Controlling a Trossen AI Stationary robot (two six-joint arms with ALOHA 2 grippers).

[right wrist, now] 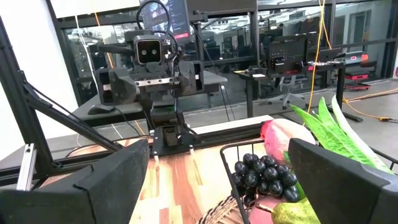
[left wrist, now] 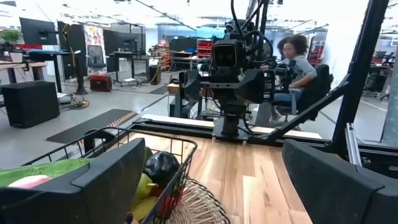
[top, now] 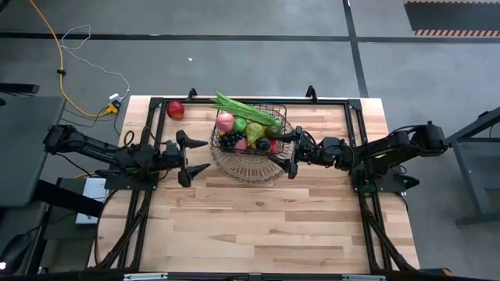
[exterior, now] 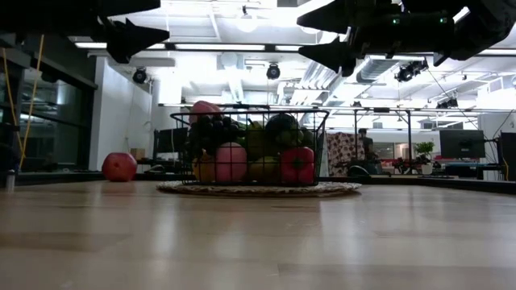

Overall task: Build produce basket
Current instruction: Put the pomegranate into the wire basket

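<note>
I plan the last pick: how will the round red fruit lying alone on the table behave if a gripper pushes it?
The round red fruit would probably roll, resting free on flat wood. Its smooth skin may slip between fingers. It looks firm.

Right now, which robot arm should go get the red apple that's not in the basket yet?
Probably the left gripper: it's open and on the red apple's side. The right gripper sits across the basket.

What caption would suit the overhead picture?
Two open grippers, left and right, flank a dark wire-mesh basket of mixed produce; one red apple lies outside.
</note>
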